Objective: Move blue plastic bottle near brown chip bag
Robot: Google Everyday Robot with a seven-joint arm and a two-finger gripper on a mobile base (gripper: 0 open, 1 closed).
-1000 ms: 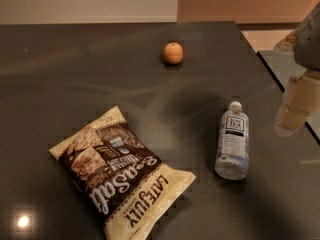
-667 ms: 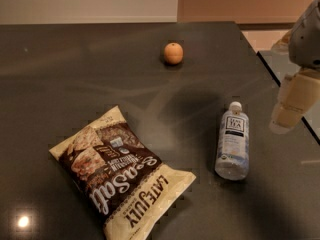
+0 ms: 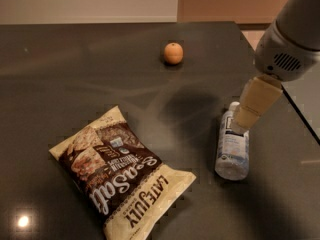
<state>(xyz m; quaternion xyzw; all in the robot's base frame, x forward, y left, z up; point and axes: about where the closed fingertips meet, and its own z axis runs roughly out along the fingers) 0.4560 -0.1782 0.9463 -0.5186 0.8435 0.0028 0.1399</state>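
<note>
The blue plastic bottle (image 3: 232, 153) lies on its side on the dark table (image 3: 75, 84) at the right, its white cap end pointing away from me. My gripper (image 3: 243, 123) hangs from the upper right and sits over the bottle's cap end, covering part of it. The brown chip bag (image 3: 117, 176) lies flat at the lower left of centre, its lettering upside down to me. A gap of bare table separates the bag from the bottle.
A small orange fruit (image 3: 173, 53) rests on the table at the back centre. The table's right edge (image 3: 280, 89) runs well to the right of the bottle. A bright light reflection (image 3: 23, 221) shows at the lower left.
My gripper has moved left and down from the table's right edge to over the bottle's cap end. The bottle, bag and orange fruit have not moved.
</note>
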